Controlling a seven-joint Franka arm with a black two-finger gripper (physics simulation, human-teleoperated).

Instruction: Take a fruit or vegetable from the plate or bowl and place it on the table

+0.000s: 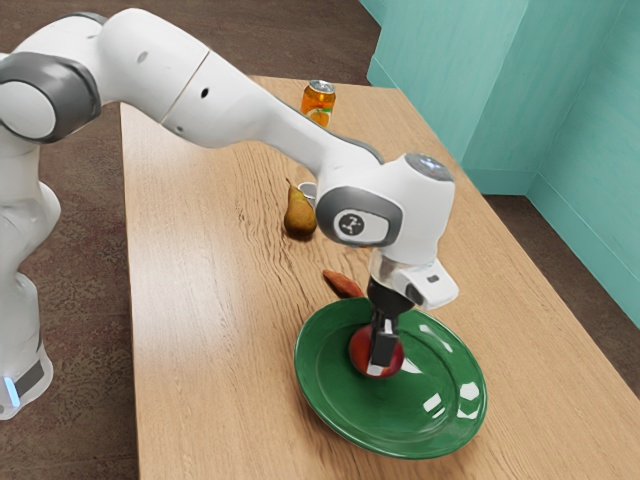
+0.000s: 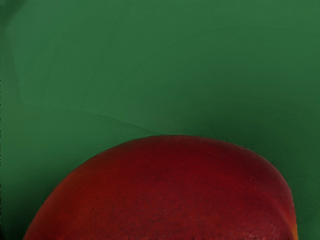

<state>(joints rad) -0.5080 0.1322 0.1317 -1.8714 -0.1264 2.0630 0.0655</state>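
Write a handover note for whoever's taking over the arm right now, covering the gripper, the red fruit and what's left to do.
Gripper: down at the smooth, rounded red fruit; can't tell whether it has a grip.
Job's things: red fruit within the round green glossy plate, which sits on the light wooden table.
Done: gripper brought to the fruit.
Left: confirm the grip, lift, clear the rim, set the fruit on the table, release.
Watch: slim reddish-brown item by the plate's rim.
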